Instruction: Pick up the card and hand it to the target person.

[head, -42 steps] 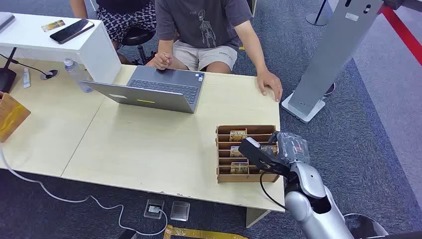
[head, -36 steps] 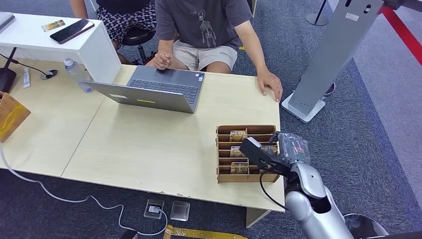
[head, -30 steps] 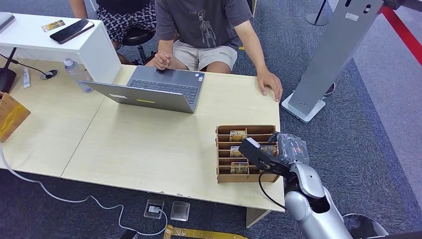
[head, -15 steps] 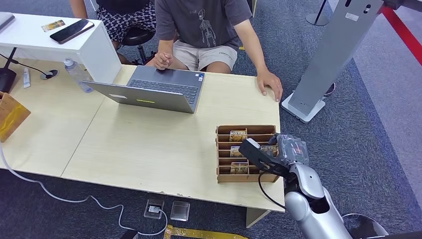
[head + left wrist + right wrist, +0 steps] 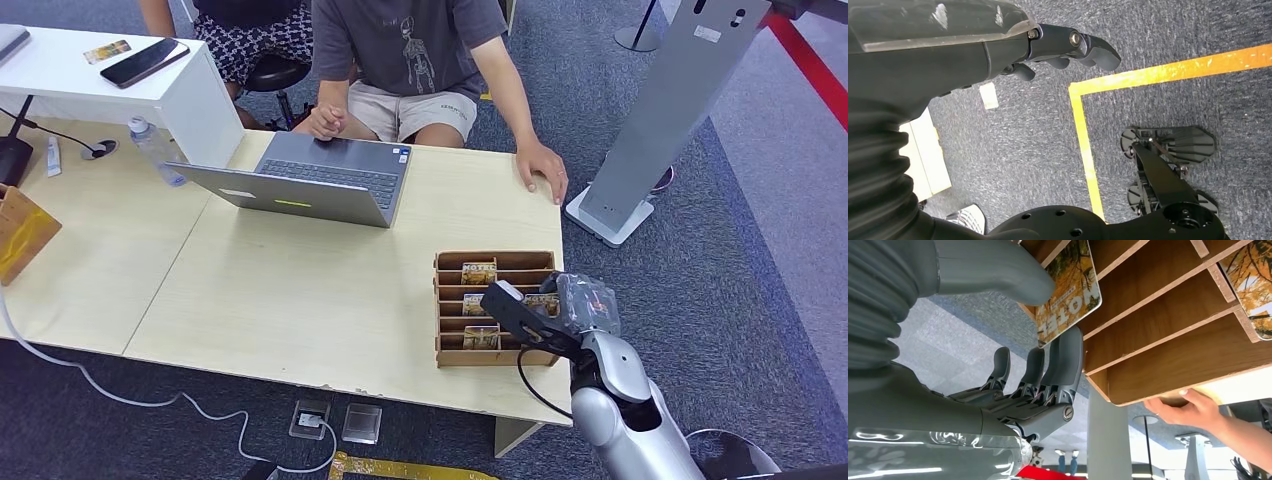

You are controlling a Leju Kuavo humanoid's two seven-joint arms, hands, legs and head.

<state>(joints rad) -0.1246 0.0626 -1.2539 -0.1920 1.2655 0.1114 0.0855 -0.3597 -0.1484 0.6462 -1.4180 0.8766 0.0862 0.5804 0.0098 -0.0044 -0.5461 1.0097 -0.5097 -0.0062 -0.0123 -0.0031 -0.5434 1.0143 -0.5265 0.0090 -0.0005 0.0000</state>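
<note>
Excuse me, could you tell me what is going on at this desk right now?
The robot's right hand is at the wooden card rack on the desk, thumb and fingers on either side of a hotel card in its slot. A seated person waits behind the laptop. The left hand hangs over the floor.

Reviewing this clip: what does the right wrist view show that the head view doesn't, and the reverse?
Right wrist view alone: the thumb and a finger on either side of a HOTEL card in the wooden rack.

Head view alone: the laptop, the seated person, the beige table, and the rack's remaining cards.

Shared: the right hand at the rack's right end, and the person's hand on the table's far edge.
</note>
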